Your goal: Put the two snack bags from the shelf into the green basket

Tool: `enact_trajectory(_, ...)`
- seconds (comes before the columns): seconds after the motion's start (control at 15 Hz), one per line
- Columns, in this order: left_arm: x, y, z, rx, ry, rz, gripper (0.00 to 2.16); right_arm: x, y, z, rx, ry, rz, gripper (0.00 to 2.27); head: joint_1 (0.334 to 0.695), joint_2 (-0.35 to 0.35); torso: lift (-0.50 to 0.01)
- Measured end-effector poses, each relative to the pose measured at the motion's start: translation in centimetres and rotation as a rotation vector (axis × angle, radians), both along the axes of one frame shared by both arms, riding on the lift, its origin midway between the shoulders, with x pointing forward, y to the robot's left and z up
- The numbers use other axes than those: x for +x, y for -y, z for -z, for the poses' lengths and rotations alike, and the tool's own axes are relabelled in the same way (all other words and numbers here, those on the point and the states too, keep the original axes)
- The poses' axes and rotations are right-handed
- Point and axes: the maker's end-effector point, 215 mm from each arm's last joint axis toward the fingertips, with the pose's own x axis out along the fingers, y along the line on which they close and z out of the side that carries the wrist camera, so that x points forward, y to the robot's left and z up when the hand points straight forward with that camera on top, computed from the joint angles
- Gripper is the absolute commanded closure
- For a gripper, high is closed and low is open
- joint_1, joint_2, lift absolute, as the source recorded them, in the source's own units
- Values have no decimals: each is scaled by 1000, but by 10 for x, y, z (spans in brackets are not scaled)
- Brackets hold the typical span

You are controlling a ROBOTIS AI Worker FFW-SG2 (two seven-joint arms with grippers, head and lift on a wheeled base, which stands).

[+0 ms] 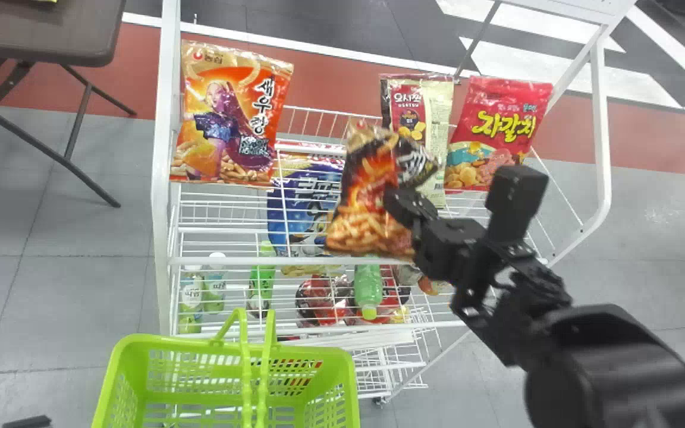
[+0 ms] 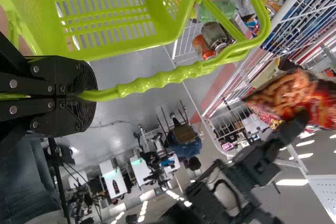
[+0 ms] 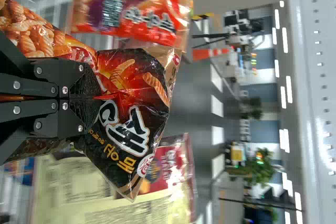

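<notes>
In the head view my right gripper point(image 1: 411, 205) is shut on a black-and-orange snack bag point(image 1: 369, 211), which hangs tilted above the shelf's wire rack, to the right of and beyond the green basket point(image 1: 345, 371). The right wrist view has the gripper point(image 3: 84, 98) pinching the crumpled middle of that bag point(image 3: 134, 85). My left gripper point(image 2: 79, 95) is shut on the basket's handle point(image 2: 152, 82), holding the basket point(image 2: 115, 48) before the shelf. An orange snack bag point(image 1: 229, 119) stands at the rack's left; a red one point(image 1: 497, 134) stands at its right.
A beige-and-red pack stands between the two upright bags. A blue bag point(image 1: 307, 205) and several bottles point(image 1: 368, 285) sit on lower levels. White shelf posts point(image 1: 166, 178) frame the rack, and a brown table point(image 1: 39, 35) is at the far left.
</notes>
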Motion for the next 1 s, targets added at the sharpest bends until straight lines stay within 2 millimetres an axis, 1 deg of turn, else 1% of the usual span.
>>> enact_trajectory(0.2, 2, 1, 0, 1, 2, -2, 1902, -58, 2, 26, 72, -211, -45, 2010, 695, -350, -12)
enact_trajectory(0.33, 3, 2, 0, 2, 4, -3, 1902, -106, -6, 43, 116, -387, -79, 2010, 695, -350, -12)
enact_trajectory(0.47, 3, 2, -1, 2, 4, -4, 1902, -146, -15, 53, 129, -521, -108, 2010, 695, -350, -12)
enact_trajectory(0.6, 3, 2, -1, 1, 5, -4, 1902, -158, -25, 49, 131, -542, -135, 2010, 695, -350, -12)
enact_trajectory(0.73, 3, 2, -1, 1, 5, -3, 1902, -165, -38, 53, 139, -561, -164, 2010, 695, -350, -12)
enact_trajectory(0.8, 2, 3, -1, 1, 5, -1, 1902, -170, -48, 63, 145, -587, -179, 2007, 695, -350, -12)
enact_trajectory(1.0, 0, 6, -2, 0, 5, 5, 1902, -189, -82, 100, 166, -688, -238, 2010, 695, -350, -12)
